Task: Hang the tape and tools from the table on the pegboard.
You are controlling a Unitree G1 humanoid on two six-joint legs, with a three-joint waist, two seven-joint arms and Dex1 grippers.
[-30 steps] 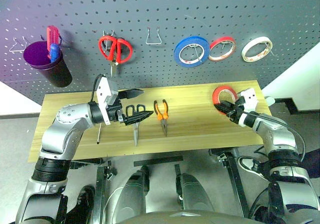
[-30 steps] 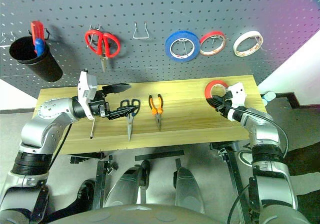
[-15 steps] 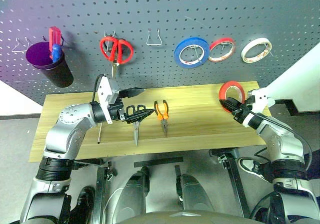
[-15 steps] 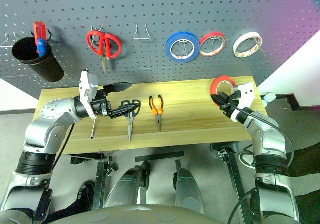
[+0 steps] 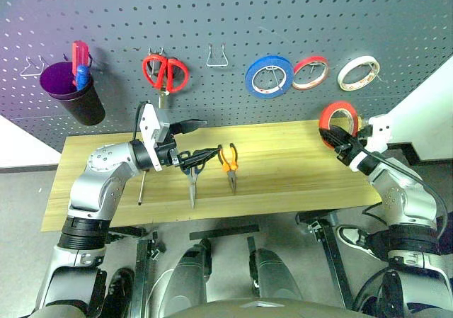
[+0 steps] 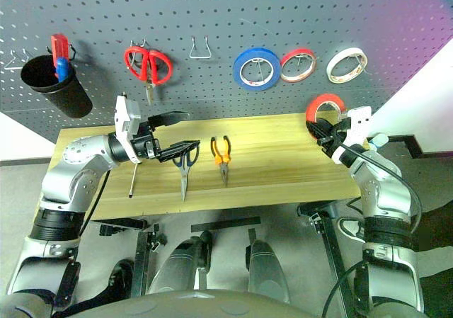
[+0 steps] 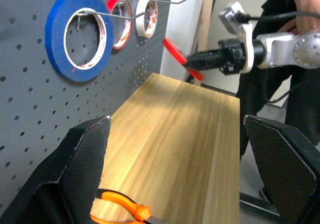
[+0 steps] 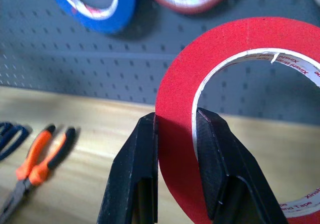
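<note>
One red tape [image 5: 337,114] ring is clamped in the right hand [image 5: 342,139], raised off the surface [image 5: 283,176] near the pegboard [image 5: 233,13]; next, threading onto a hook. Left hand [image 5: 192,139] spread apart, empty.

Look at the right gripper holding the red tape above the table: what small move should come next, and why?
Probably keep raising the tape toward the pegboard. The right gripper is shut on its rim and it is clear of the table, but it hangs below the rolls already hung, the blue roll among them, so it is not yet level with any hook.
</note>
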